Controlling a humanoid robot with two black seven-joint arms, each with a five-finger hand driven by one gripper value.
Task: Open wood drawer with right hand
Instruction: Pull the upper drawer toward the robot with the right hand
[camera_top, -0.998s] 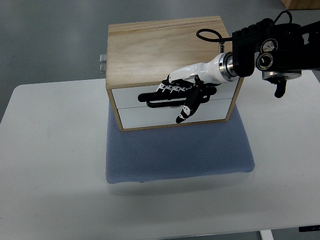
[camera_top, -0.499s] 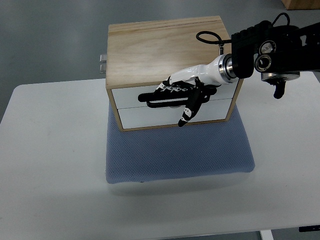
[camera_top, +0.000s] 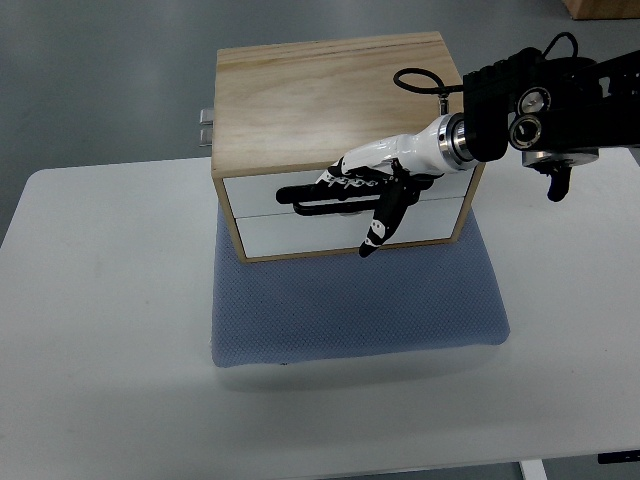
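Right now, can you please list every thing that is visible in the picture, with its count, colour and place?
wood drawer box: one, light wood, at the back of the pad, top centre.
drawer fronts: two, white, stacked on the box's near face; both look closed.
handle: one, black, a bar on the upper drawer front.
pad: one, blue-grey, on the table under the box.
table: one, white, fills most of the view.
metal fitting: one, grey, sticks out at the box's left back edge.
floor: grey, beyond the table.
right hand: one, white and black, fingers at the handle, thumb pointing down over the lower front.
right arm: one, black, enters from the right edge.
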